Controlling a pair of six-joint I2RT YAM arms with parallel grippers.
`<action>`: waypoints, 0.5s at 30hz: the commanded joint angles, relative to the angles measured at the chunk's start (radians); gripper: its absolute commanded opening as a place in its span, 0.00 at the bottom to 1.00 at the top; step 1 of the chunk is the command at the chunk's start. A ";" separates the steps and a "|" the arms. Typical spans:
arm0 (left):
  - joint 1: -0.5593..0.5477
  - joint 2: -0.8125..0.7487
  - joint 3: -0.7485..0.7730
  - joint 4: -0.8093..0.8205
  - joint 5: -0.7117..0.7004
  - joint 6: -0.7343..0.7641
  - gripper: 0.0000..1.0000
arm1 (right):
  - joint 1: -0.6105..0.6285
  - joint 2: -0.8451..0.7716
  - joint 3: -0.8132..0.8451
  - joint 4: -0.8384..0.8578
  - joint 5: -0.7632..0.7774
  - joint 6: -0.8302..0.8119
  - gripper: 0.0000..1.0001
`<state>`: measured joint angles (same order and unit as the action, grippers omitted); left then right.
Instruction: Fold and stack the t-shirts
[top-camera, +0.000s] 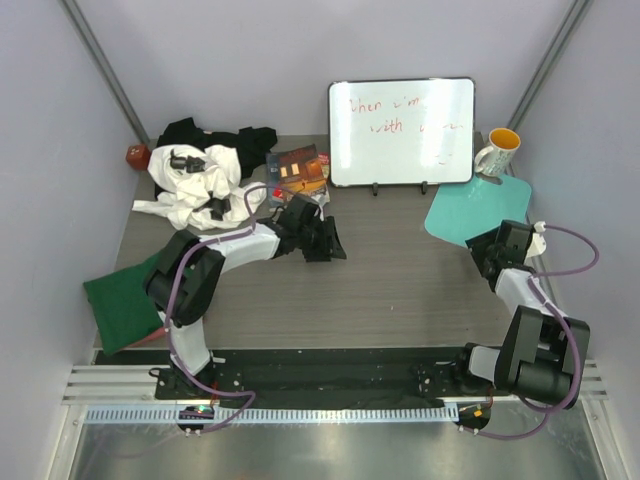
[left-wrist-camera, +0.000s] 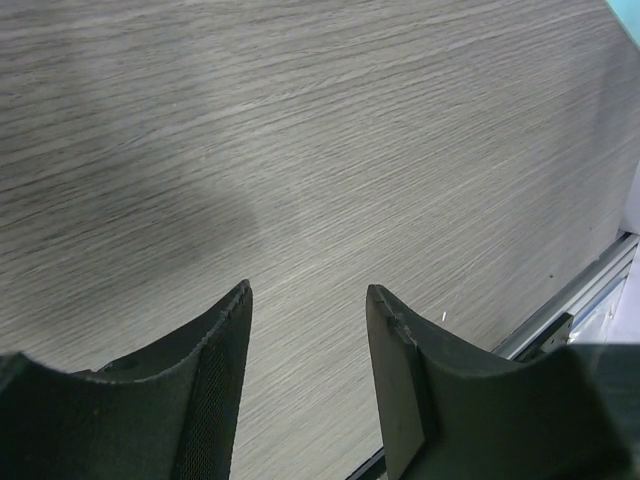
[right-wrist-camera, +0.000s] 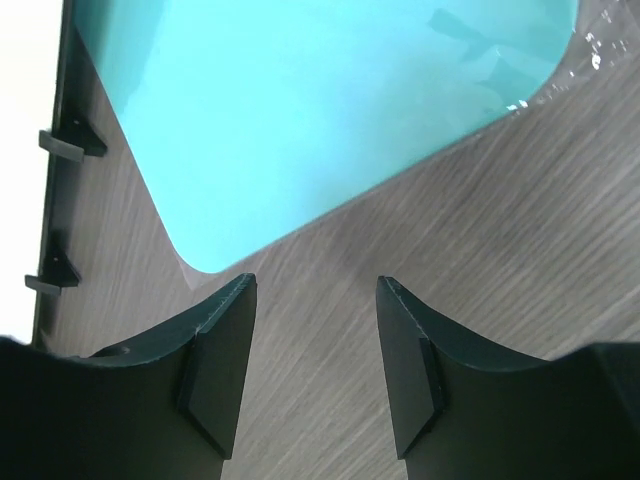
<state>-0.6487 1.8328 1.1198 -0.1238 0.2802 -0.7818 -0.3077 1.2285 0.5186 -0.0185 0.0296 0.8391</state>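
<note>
Left claw (left-wrist-camera: 308, 300) hangs over bare counter (top-camera: 400, 300) mid-table, jaws apart, nothing between them, so released and empty. It sits just right of the shirt heap, probably placed to reach back for the next garment. Right claw (right-wrist-camera: 316, 290) is also parted and empty, parked low over the counter at the corner of the teal mat (right-wrist-camera: 330, 110), out of the work area, likely waiting to help with a fold. The white t-shirt (top-camera: 195, 185) with black printed marks lies crumpled at the far left, unfolded. The black t-shirt (top-camera: 215, 135) is bunched behind it, touching it. The dark green t-shirt (top-camera: 122, 300) lies folded flat at the left counter edge, reads as the start of the stack. A salmon sliver (top-camera: 152, 338) shows under its near edge, maybe another shirt, can't confirm. Books (top-camera: 298, 170) lie just right of the heap, cover title unreadable. The whiteboard (top-camera: 400, 130) stands propped at the back with red handwriting: "When" and "with" legible, the rest too faint. The mug (top-camera: 497, 152) beside it shows no readable label. No brand marks are visible on the arms.
</note>
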 joint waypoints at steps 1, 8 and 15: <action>-0.006 0.005 -0.028 0.044 0.002 0.000 0.50 | 0.001 0.070 0.067 0.003 0.023 -0.012 0.57; -0.005 -0.029 -0.087 0.052 -0.029 0.003 0.11 | 0.025 0.262 0.136 -0.037 0.035 0.000 0.31; -0.005 -0.064 -0.112 0.050 -0.045 0.006 0.01 | 0.025 0.250 0.156 -0.118 0.115 -0.001 0.14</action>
<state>-0.6506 1.8278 1.0107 -0.1036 0.2554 -0.7815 -0.2878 1.4948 0.6476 -0.0536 0.0650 0.8452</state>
